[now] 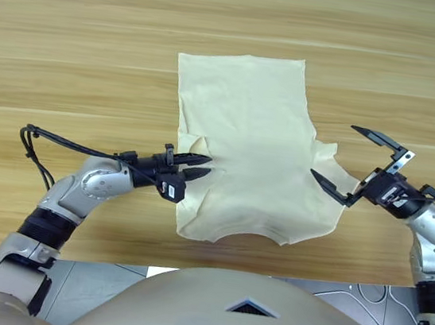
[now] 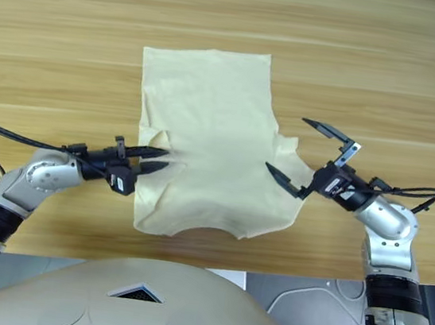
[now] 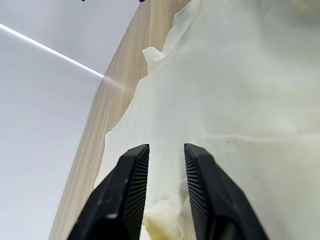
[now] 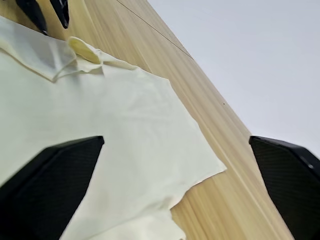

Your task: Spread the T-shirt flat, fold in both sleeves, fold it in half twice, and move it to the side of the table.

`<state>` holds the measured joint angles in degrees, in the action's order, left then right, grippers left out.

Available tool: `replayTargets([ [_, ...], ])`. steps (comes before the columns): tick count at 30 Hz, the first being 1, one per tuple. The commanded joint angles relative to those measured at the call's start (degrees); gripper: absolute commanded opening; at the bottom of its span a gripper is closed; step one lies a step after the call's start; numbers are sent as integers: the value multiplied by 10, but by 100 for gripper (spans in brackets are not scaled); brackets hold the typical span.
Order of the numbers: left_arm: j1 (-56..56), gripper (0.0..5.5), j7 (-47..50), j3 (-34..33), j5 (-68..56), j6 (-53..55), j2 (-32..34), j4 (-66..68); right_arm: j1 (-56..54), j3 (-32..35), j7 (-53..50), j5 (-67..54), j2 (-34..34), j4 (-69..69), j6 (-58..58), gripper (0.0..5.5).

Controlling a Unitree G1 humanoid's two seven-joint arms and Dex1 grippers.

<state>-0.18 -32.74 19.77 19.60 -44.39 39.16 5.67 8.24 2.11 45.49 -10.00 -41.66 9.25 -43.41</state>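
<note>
A pale yellow T-shirt (image 1: 248, 146) lies on the wooden table (image 1: 96, 50), collar towards me and hem at the far side. Its left sleeve (image 1: 197, 145) is tucked in over the body and rumpled. Its right sleeve (image 1: 332, 160) still pokes out sideways. My left gripper (image 1: 203, 168) hovers low at the tucked left sleeve, open by a narrow gap with only cloth beneath its fingers (image 3: 131, 172). My right gripper (image 1: 334, 151) stands wide open over the right sleeve, its lower fingertip at the sleeve's edge. In the right wrist view the shirt (image 4: 100, 135) spreads between its two fingers.
The table's front edge (image 1: 109, 256) runs close to me, with grey floor (image 1: 98, 279) below. Bare wood stretches to the far side and to both sides of the shirt. A black cable (image 1: 35, 146) loops off my left forearm.
</note>
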Motion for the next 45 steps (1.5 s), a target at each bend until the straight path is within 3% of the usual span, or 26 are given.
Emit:
replayTargets([
  [1, -7, 192, -7, 2, -14, 8, -2, -8, 0, 26, -25, 30, -12, -19, 15, 540],
  [3, -9, 222, -5, 1, -13, 9, -4, -6, 0, 55, -58, 75, -23, -11, 21, 540],
  [8, -20, 307, 30, -17, 13, 16, -16, 7, 0, 120, -214, 331, -106, 31, 105, 540],
  [15, -26, 424, 57, -16, 34, 16, -26, 19, 110, 109, -190, 367, -157, -20, 91, 540],
  [29, -35, 424, 69, -14, 44, 8, -30, 31, 63, 1, -201, 399, -139, 32, 97, 540],
  [45, -35, 426, 77, -10, 50, 8, -32, 33, 55, -42, -207, 368, -150, 52, 79, 259],
])
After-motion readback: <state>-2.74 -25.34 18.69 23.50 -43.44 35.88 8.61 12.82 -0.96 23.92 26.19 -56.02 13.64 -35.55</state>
